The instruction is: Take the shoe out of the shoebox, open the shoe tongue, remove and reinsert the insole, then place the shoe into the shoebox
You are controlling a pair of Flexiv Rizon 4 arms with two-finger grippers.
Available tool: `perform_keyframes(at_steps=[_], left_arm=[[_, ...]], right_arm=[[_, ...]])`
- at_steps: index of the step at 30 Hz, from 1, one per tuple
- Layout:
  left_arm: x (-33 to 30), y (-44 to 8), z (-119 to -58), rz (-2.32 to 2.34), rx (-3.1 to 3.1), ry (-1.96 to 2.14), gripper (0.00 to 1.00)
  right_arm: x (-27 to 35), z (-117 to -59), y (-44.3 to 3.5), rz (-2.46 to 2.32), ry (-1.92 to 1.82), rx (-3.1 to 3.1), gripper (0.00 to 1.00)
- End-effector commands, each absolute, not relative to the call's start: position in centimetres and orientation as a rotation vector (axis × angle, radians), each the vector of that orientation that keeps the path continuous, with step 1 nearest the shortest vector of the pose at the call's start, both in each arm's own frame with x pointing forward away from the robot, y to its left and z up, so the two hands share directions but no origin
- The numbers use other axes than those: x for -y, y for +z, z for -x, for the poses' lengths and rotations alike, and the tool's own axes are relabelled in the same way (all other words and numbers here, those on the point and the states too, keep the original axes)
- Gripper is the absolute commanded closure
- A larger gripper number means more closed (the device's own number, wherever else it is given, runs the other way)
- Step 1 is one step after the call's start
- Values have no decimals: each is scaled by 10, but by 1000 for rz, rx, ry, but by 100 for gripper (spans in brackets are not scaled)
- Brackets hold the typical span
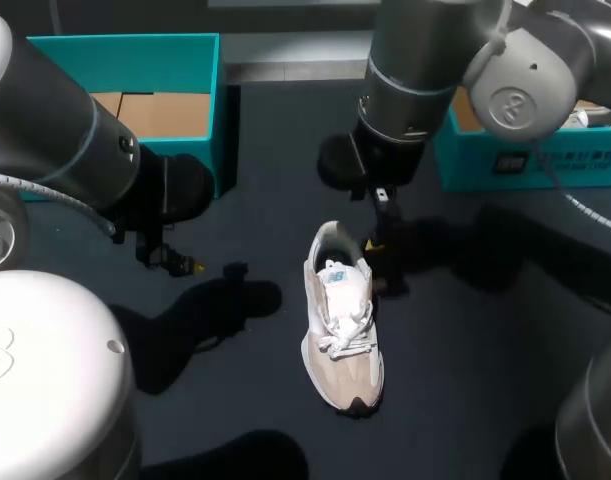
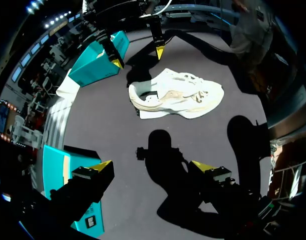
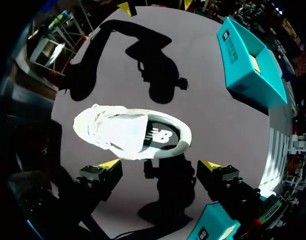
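The dark grey table (image 1: pixel 255 180) carries a pale sneaker (image 1: pixel 342 330), upright on its sole just ahead of the right gripper (image 3: pixel 160 165). One open teal box (image 1: pixel 125 48) stands beyond the left gripper (image 1: pixel 180 265). A second teal box (image 1: pixel 545 165) stands beside the right gripper.

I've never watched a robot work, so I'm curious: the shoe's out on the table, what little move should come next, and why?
Probably the right tool dips toward the heel opening of the shoe to steady it. The shoe lies on the table, the right tool hangs open beside its heel, and the left tool is open, farther off.
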State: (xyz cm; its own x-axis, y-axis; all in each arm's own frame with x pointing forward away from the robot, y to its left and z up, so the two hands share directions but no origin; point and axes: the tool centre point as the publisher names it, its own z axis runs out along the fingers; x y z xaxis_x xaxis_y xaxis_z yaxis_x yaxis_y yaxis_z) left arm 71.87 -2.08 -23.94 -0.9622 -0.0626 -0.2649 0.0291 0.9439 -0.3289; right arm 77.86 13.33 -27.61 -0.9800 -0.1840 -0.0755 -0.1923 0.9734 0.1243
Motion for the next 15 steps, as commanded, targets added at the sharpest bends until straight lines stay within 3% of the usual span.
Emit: perform_keyframes(at_steps=[1,13,15], left_arm=[[19,-239,-717,24,-2824,-485,0],[19,-239,-717,24,-2824,-485,0],[19,-239,-717,24,-2824,-485,0]], right_arm=[[-152,-791,-296,284,134,-3072,0],[-174,-806,-330,35,128,-3105,0],[-176,-810,-336,6,124,-3104,11]])
